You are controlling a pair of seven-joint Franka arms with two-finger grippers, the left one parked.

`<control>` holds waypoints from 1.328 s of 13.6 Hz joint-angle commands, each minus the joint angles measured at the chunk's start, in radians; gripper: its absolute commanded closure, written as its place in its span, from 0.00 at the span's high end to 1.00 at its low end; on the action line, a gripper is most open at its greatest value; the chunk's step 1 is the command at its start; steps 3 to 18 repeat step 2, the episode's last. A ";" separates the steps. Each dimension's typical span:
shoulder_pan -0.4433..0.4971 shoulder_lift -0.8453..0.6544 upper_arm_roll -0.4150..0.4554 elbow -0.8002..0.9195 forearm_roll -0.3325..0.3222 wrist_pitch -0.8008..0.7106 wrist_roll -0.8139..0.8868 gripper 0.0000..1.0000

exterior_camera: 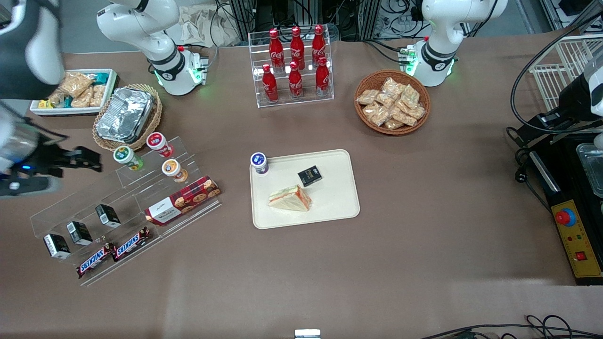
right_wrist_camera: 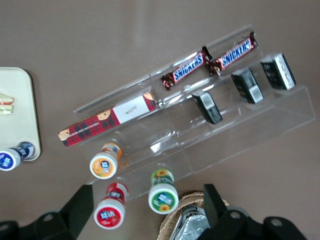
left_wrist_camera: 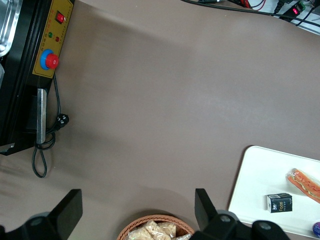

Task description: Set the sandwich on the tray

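The sandwich (exterior_camera: pixel 290 197), a clear-wrapped wedge of pale bread with red and green filling, lies on the beige tray (exterior_camera: pixel 330 209) in the middle of the table. Both also show in the right wrist view, the sandwich (right_wrist_camera: pixel 6 105) at the edge of the picture. My gripper (exterior_camera: pixel 92 159) hovers open at the working arm's end of the table, well away from the tray. Nothing is between its fingers. Under the gripper (right_wrist_camera: pixel 148 205) stand a red-lid cup (right_wrist_camera: pixel 107 212) and a green-lid cup (right_wrist_camera: pixel 163 195) on the clear display rack (right_wrist_camera: pixel 235 125).
A small black box (exterior_camera: pixel 309 175) and a blue-lid cup (exterior_camera: pixel 259 162) share the tray. The rack also holds an orange-lid cup (exterior_camera: pixel 173 169), a cookie box (exterior_camera: pixel 183 200), Snickers bars (exterior_camera: pixel 113 252) and black boxes. A foil container (exterior_camera: pixel 125 114), snack bin (exterior_camera: pixel 75 89), cola bottles (exterior_camera: pixel 295 61) and snack basket (exterior_camera: pixel 392 101) stand farther back.
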 commanded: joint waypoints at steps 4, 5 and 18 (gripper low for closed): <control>-0.108 -0.037 0.016 -0.018 0.054 -0.020 -0.070 0.98; -0.108 -0.037 0.016 -0.018 0.054 -0.020 -0.070 0.98; -0.108 -0.037 0.016 -0.018 0.054 -0.020 -0.070 0.98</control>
